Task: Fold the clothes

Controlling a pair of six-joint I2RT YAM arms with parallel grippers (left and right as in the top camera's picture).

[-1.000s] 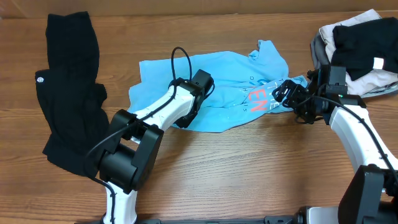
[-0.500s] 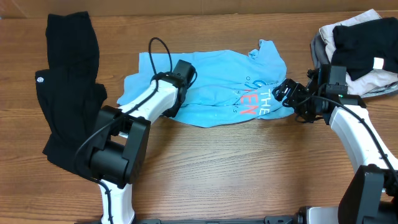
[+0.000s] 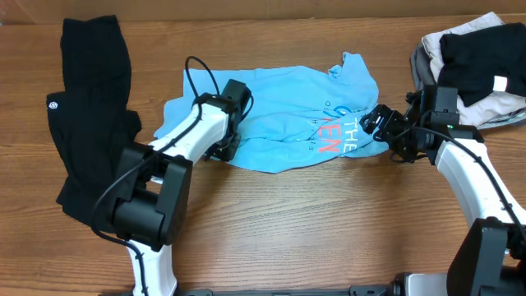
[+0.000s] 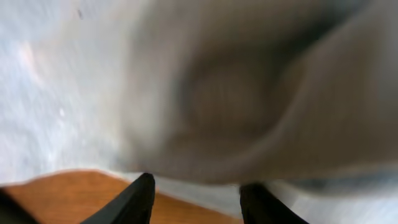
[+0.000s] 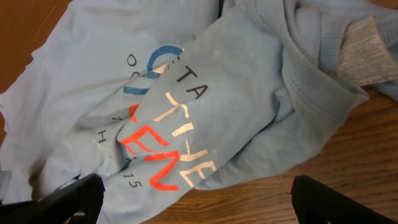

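The light blue T-shirt (image 3: 288,107) lies crumpled at the table's middle, its red and white lettering toward the right. My left gripper (image 3: 223,148) is at its lower left edge, with fingers (image 4: 200,199) partly open at a bunch of blurred pale fabric (image 4: 249,93). My right gripper (image 3: 376,123) is open at the shirt's right edge. The right wrist view shows its fingers (image 5: 196,193) wide apart over the lettering and collar (image 5: 186,93), holding nothing. The long black garment (image 3: 90,123) with a small white round logo lies at the far left.
A pile of black, white and grey clothes (image 3: 477,66) sits at the back right corner. Bare wooden table (image 3: 329,222) runs along the front. A black cable loops above my left wrist.
My left gripper moved left, dragging the shirt's left part with it. The right arm has not moved.
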